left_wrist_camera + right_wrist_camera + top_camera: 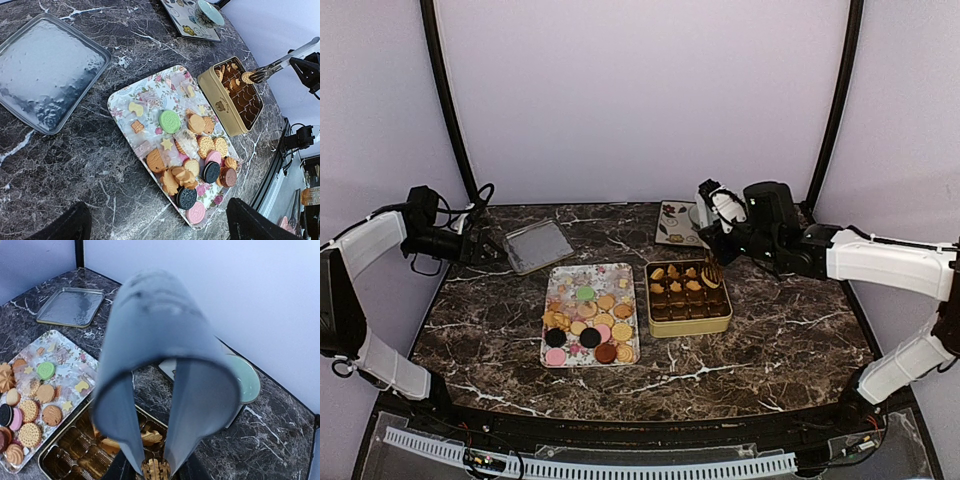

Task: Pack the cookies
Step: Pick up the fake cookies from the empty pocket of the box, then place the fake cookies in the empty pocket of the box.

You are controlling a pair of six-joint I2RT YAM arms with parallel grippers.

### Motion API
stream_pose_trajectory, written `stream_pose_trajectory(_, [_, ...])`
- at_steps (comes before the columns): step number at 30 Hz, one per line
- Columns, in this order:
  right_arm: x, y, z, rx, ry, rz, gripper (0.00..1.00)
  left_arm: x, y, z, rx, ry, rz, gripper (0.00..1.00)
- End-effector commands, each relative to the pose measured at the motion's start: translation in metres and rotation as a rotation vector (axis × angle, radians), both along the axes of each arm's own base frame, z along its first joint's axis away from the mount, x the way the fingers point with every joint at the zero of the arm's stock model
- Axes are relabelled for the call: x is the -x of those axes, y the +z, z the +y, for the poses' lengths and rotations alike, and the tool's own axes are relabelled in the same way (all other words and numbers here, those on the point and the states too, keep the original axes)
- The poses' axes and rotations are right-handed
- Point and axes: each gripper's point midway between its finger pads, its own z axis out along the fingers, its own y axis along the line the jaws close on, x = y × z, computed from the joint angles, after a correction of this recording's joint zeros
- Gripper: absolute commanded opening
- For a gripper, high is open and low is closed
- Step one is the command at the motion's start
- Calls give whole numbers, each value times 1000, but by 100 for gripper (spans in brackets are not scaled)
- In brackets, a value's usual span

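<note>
Right gripper (pixel 718 228) reaches over tin (pixel 688 326), clamping tongs (pixel 285 60) that pinch a cookie (pixel 246 77). Left gripper (pixel 157 220) spread wide, well left of tin.

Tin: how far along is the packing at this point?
Early. The tin has cookies only in its far rows; near cells are empty. In hand: the right gripper holds tongs with one cookie over the tin. Left: most cookies lie on the tray, and the left gripper hangs open away from them.
</note>
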Motion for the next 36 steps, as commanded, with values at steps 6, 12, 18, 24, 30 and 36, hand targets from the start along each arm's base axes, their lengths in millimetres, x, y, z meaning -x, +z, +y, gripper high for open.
stream_pose_trajectory(6, [9, 22, 3, 9, 214, -88, 0, 5, 9, -1, 4, -8, -24, 96])
stream_pose_trajectory(12, [2, 15, 1, 51, 220, -84, 0, 6, 9, -1, 2, -8, -24, 96])
stream_pose_trajectory(18, [-1, 11, 9, 57, 256, -67, 0, 6, 8, -1, 4, -6, -22, 96])
stream_pose_trajectory(24, [-6, 7, 13, 72, 261, -67, 0, 5, 10, 0, 2, -4, -25, 96])
stream_pose_trajectory(30, [-7, 0, 14, 80, 259, -50, 0, 5, 9, -1, 3, -6, -25, 96])
stream_pose_trajectory(36, [-4, -17, 15, 75, 265, -9, 0, 5, 9, -1, 4, -6, -25, 96])
